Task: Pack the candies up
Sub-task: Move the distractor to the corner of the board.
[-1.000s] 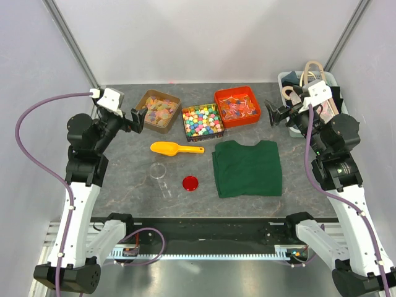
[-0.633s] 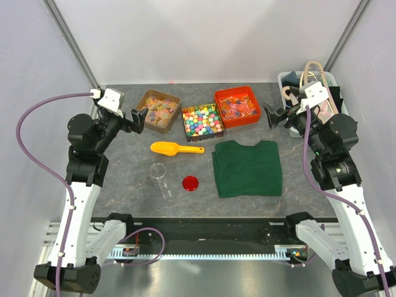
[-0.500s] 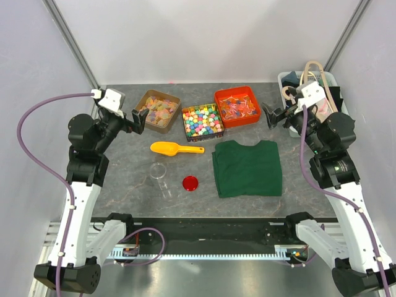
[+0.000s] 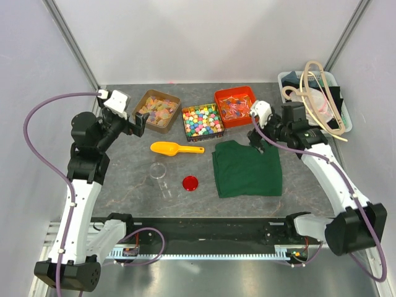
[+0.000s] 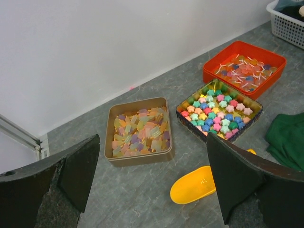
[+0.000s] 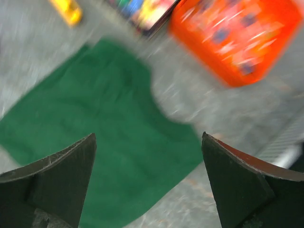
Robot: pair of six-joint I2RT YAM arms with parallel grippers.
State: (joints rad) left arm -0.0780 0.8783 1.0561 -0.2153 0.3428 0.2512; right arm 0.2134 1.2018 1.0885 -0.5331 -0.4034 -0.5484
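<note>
Packing has not started: both arms are empty and nothing has been lifted from the tabletop (image 4: pixel 124 185). The candies (image 4: pixel 158 110), flat translucent pastel pieces, fill a tan square tin (image 5: pixel 164 124) at the far left of a row of three trays. Beside it is a dark tin of bright star-shaped sweets (image 4: pixel 202 121), then an orange tray (image 4: pixel 236 106) of red-orange and blue ones. The left pincer (image 4: pixel 138 122) hovers just beside the tan tin's near-left corner, its fingers spread wide with nothing between them. The left wrist view looks straight at the tin and the yellow scoop (image 4: pixel 175 148) lying in front of it. The right pincer (image 4: pixel 257 143) points down over the far edge of the folded green cloth (image 4: pixel 247 167), close to the orange tray. Its fingers are also wide apart and empty, and its wrist view is smeared. A small clear container (image 4: pixel 159 171) and a red disc (image 4: pixel 190 182), probably its lid, lie nearer the arms, between the scoop and the bases. The step in hand looks like the opening reach. The next move probably calls for the right pincer to come down on the green cloth. The scoop can later be dipped into the tan tin only, keeping clear of the star sweets alongside.
</note>
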